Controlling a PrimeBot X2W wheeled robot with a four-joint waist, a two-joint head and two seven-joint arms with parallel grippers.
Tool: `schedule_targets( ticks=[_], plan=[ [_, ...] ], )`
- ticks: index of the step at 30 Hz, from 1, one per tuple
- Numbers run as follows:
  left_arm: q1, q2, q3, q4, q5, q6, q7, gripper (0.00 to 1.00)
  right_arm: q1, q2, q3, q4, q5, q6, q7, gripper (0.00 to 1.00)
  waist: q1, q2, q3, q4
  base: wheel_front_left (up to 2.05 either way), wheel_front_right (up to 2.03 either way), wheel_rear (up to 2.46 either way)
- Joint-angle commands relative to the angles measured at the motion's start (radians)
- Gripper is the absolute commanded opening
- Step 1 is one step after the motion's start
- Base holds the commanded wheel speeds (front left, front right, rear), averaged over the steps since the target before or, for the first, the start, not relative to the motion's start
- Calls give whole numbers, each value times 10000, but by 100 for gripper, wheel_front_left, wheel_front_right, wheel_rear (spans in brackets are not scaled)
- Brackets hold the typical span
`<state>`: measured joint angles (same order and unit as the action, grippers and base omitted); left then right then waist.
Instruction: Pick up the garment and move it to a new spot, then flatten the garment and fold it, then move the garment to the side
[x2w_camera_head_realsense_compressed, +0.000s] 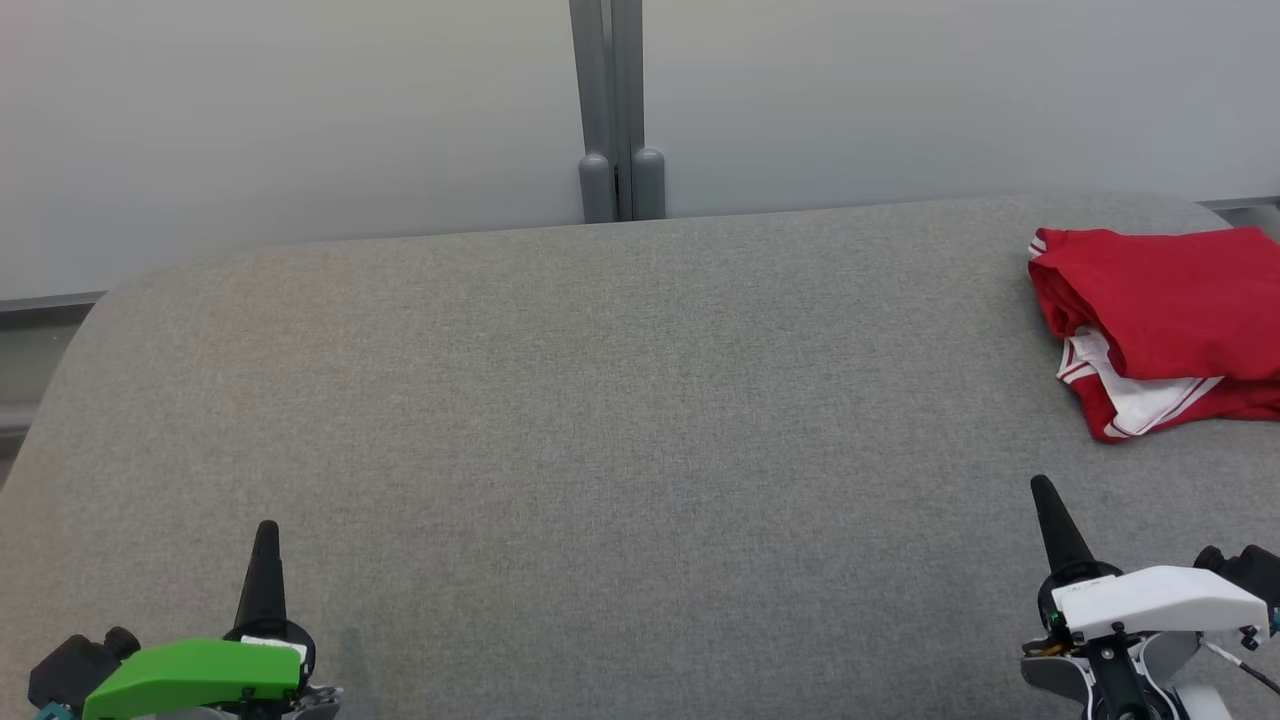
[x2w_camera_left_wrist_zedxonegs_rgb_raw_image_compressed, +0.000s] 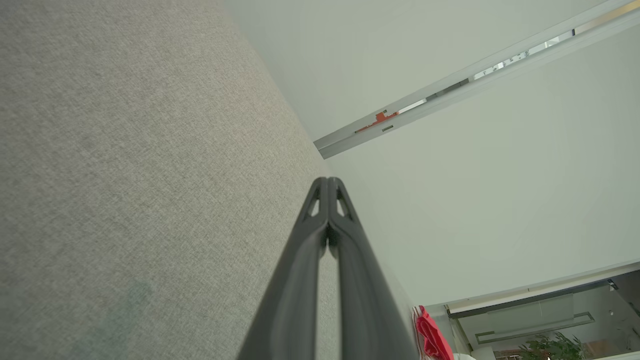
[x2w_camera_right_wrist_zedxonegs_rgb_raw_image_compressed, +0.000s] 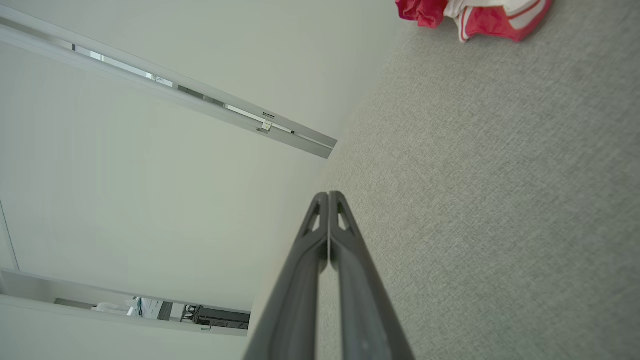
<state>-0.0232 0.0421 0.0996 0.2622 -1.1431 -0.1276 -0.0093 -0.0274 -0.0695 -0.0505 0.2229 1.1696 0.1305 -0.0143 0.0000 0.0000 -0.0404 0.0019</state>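
The garment (x2w_camera_head_realsense_compressed: 1165, 325) is red with white trim and lies folded at the far right of the grey padded table (x2w_camera_head_realsense_compressed: 600, 420), partly cut off by the head view's edge. A strip of the same garment (x2w_camera_left_wrist_zedxonegs_rgb_raw_image_compressed: 431, 336) appears in the left wrist view, and the garment (x2w_camera_right_wrist_zedxonegs_rgb_raw_image_compressed: 480, 15) lies at the top of the right wrist view. My left gripper (x2w_camera_head_realsense_compressed: 266, 532) rests at the lower left, shut and empty, its fingers pressed together (x2w_camera_left_wrist_zedxonegs_rgb_raw_image_compressed: 328, 182). Near the lower right my right gripper (x2w_camera_head_realsense_compressed: 1040, 487) is shut too, holding nothing (x2w_camera_right_wrist_zedxonegs_rgb_raw_image_compressed: 328, 196), a good way in front of the garment.
A pale wall with a grey vertical post (x2w_camera_head_realsense_compressed: 615, 110) stands behind the table's rounded far edge. The table's left corner curves away at the upper left (x2w_camera_head_realsense_compressed: 110, 300).
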Motion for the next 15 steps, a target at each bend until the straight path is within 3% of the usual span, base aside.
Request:
schedule_targets(
  ticks=[1,15],
  plan=[
    [-260,81,49,-106,-311,-31,85,0,-234,2,-61,-37,262,5,90,0,0,0,11,0,0,0,0],
    [-462,93,83,-137,-1593,-37,419,0,-425,51,-221,37,1494,4,428,0,0,0,115,-5,0,0,0]
  ],
)
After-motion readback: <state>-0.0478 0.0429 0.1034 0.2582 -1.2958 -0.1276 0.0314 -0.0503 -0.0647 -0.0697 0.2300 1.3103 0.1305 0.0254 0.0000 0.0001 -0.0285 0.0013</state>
